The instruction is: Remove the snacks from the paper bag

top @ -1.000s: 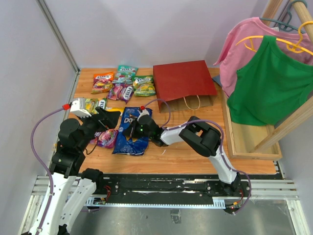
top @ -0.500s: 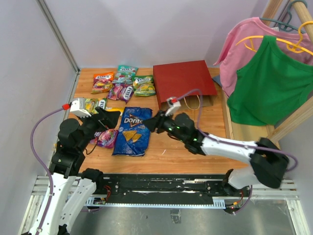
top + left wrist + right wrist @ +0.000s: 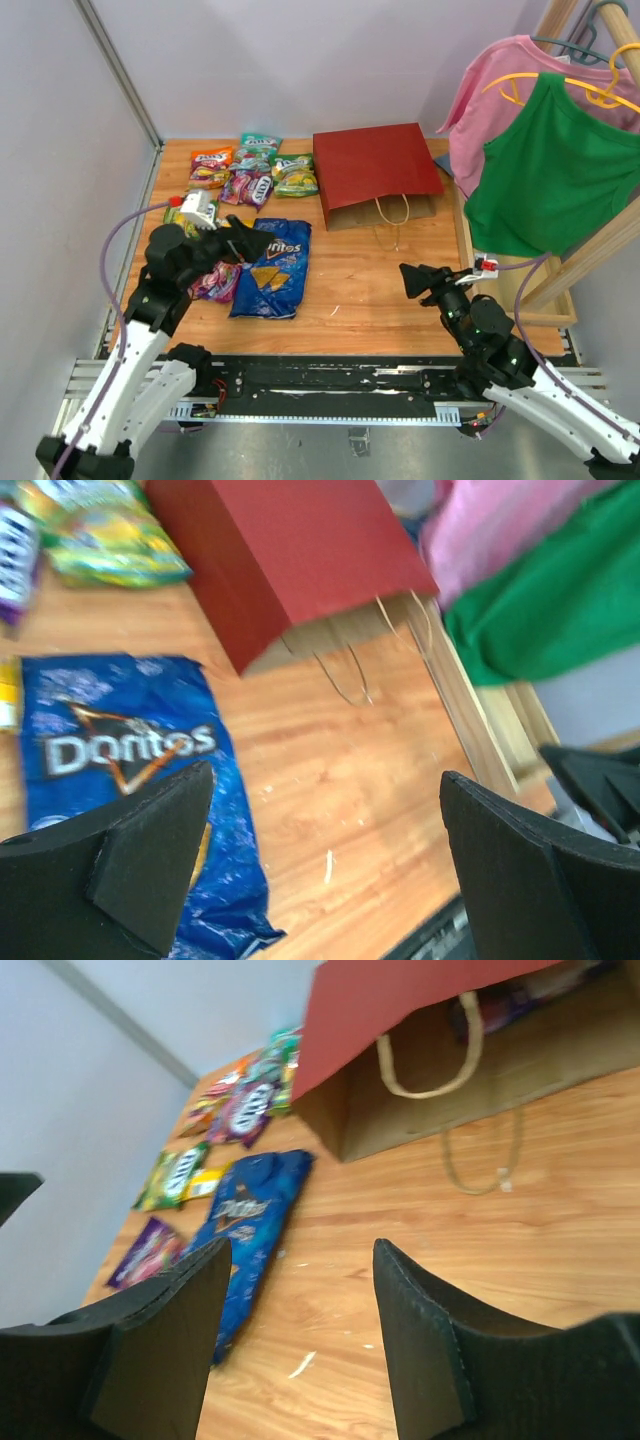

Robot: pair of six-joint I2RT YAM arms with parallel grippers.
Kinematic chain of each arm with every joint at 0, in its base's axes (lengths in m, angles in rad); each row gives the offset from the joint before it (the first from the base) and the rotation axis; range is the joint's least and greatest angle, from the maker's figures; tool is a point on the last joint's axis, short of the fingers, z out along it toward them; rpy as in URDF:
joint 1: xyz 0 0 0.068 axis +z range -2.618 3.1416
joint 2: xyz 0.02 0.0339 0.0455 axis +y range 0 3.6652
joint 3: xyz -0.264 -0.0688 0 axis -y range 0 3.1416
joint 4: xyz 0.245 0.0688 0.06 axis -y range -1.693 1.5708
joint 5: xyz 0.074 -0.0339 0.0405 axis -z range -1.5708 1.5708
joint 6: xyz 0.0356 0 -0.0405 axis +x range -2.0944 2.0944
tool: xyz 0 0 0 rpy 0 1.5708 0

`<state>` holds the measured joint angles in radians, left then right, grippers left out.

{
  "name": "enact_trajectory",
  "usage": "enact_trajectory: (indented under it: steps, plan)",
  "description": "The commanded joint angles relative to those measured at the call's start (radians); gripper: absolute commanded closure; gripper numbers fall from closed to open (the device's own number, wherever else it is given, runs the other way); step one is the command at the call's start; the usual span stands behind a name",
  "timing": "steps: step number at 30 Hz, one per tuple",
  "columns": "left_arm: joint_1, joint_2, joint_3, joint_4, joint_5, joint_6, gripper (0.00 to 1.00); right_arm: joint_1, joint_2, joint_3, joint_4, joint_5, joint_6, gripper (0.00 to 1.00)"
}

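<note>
The dark red paper bag point(image 3: 378, 165) point(image 3: 290, 550) point(image 3: 400, 1020) lies on its side at the back, its brown mouth and handles facing me. The blue Doritos bag point(image 3: 270, 268) point(image 3: 120, 770) point(image 3: 250, 1220) lies flat on the table left of centre. Several candy packets point(image 3: 245, 170) point(image 3: 245, 1110) lie at the back left, and a purple one point(image 3: 215, 282) lies by the left arm. My left gripper point(image 3: 248, 243) point(image 3: 325, 860) hangs wide open over the Doritos bag's upper left, holding nothing. My right gripper point(image 3: 408, 278) point(image 3: 300, 1330) is open and empty at the near right, apart from the snacks.
A pink shirt point(image 3: 500, 90) and a green shirt point(image 3: 560, 170) hang from a wooden rack point(image 3: 500, 290) along the table's right side. A wall borders the left edge. A dark purplish shape point(image 3: 515, 1000) shows at the bag's mouth; what it is I cannot tell.
My right gripper opened, moved away from the Doritos bag and drew back to the near right. The left arm shifted slightly right, over the bag's upper corner.
</note>
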<state>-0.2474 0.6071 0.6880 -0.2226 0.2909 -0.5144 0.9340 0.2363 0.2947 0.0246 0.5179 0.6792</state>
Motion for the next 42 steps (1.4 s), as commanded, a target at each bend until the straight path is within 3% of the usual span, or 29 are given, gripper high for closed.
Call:
enact_trajectory:
  steps: [1,3,5,8,10,13,15,21,28,33,37,42]
  plan:
    - [-0.191,0.138,-0.015,0.114,0.013,0.046,0.00,-0.085,-0.034,-0.001,-0.251,0.091,0.008,0.40]
    - [-0.315,0.217,0.001,0.135,-0.083,0.067,0.00,-0.148,0.021,0.029,-0.272,0.022,0.019,0.45]
    - [-0.415,0.322,0.022,0.180,-0.124,0.074,0.02,-0.216,0.076,0.057,-0.273,-0.054,0.024,0.58]
    - [-0.509,0.502,0.047,0.297,-0.124,0.050,0.14,-0.283,0.097,0.079,-0.274,-0.123,0.024,0.69]
    - [-0.534,0.623,0.070,0.386,-0.104,0.020,0.20,-0.311,0.074,0.083,-0.280,-0.129,0.017,0.69]
    - [-0.541,0.793,0.108,0.534,-0.110,-0.036,0.39,-0.340,0.040,0.087,-0.303,-0.144,0.008,0.68]
    - [-0.541,0.898,0.157,0.620,-0.079,-0.056,0.44,-0.346,0.023,0.087,-0.321,-0.149,0.001,0.67]
    - [-0.551,1.144,0.340,0.787,0.016,-0.123,0.39,-0.355,-0.017,0.095,-0.370,-0.131,-0.025,0.66]
    - [-0.553,1.382,0.630,0.658,-0.035,-0.154,0.37,-0.362,-0.027,0.101,-0.374,-0.125,-0.051,0.66]
    - [-0.556,1.481,0.755,0.563,-0.107,-0.189,0.34,-0.367,-0.032,0.109,-0.375,-0.121,-0.078,0.66]
    - [-0.561,1.486,0.768,0.504,-0.156,-0.176,0.32,-0.370,-0.038,0.126,-0.405,-0.110,-0.097,0.66]
    - [-0.568,1.387,0.633,0.586,-0.172,-0.188,0.29,-0.371,-0.054,0.122,-0.411,-0.106,-0.105,0.66]
